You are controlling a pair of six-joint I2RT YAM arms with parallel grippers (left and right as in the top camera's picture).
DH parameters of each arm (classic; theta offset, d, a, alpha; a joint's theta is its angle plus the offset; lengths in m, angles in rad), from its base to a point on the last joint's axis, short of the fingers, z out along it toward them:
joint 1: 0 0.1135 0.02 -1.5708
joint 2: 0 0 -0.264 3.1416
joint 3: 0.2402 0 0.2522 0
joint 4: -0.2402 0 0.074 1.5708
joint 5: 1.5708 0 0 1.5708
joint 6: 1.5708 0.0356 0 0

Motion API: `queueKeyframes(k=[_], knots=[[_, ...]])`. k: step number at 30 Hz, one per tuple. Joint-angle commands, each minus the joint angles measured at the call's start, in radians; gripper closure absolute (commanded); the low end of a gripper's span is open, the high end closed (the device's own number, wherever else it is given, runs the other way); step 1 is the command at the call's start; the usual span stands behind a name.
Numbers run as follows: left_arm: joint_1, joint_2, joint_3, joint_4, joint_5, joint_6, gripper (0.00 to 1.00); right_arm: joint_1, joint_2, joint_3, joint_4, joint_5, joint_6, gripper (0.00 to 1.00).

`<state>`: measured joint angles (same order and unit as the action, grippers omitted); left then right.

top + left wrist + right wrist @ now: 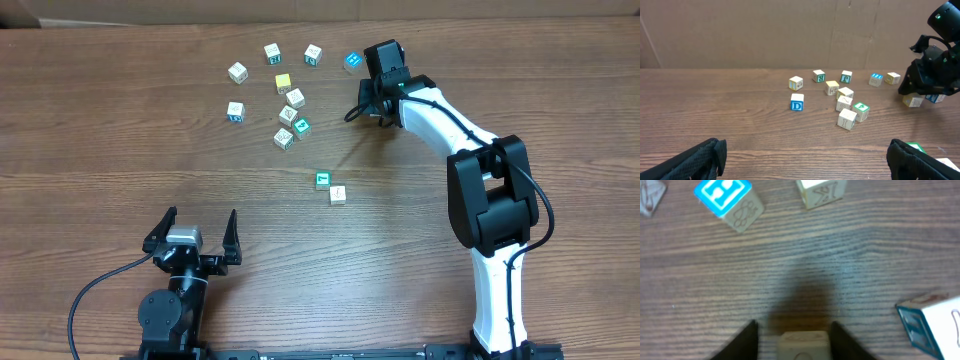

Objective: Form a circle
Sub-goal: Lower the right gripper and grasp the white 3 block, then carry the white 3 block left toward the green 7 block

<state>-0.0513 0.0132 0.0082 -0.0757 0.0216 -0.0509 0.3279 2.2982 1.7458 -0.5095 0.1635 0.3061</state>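
Brown wood-grain table (120, 140), letter cubes (237, 71) scattered over it, a tight ring (288, 113) of four among them, perhaps touching.

The circle (289, 115) sits on the wooden table (120, 160) toward its far edge, about midway across: four tiny letter cubes in a tight clump, three whitish and a green-topped one (301, 127), flat and turned at differing angles.

light: even, from above | shadows: soft, short | right wrist: near cube (803, 345) blurred
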Motion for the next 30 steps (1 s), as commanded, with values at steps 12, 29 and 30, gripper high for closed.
queueKeyframes(k=[12,29,30], knots=[[0.007,-0.008,-0.003,-0.002,-0.003,0.014,0.00,-0.003,0.010,0.021,-0.044,0.011,-0.001,0.60],[0.007,-0.008,-0.003,-0.002,-0.003,0.014,0.00,0.009,-0.185,0.040,-0.146,-0.148,-0.001,0.91],[0.007,-0.008,-0.003,-0.002,-0.003,0.014,0.00,0.018,-0.230,0.040,-0.184,-0.218,0.000,0.91]])
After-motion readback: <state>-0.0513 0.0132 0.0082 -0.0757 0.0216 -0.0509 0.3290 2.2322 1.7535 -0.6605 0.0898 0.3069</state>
